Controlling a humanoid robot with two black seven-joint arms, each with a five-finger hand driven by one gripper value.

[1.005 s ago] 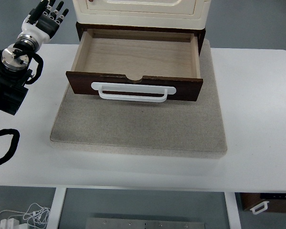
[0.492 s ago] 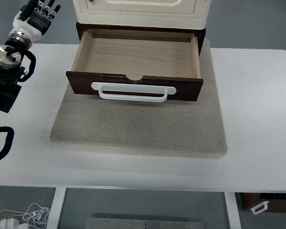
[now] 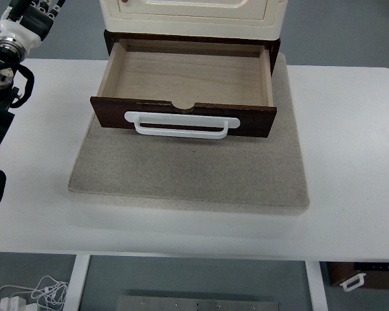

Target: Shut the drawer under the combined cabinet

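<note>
- Top view is being filled mostly by a white rectangular tabletop [image 3: 350,162], on which the mat and cabinet are being carried.
- A grey speckled square mat [image 3: 188,175] is being shown lying flat on the tabletop, near its middle.
- A cream plastic cabinet [image 3: 191,16] is being seen at the far edge of the mat, cut off by the top of the frame.
- A dark brown wooden drawer with a pale wood interior [image 3: 185,74] is being displayed pulled out from under the cabinet toward the camera; its inside is being shown bare.
- A white plastic bar handle [image 3: 181,126] is being seen mounted across the drawer's dark front panel.
- The robot's left hand, white and black with jointed fingers [image 3: 23,16], is being shown at the top left corner, well apart from the drawer, with its arm entering from the left edge; the fingers are being cropped by the frame, so its state cannot be told.
</note>
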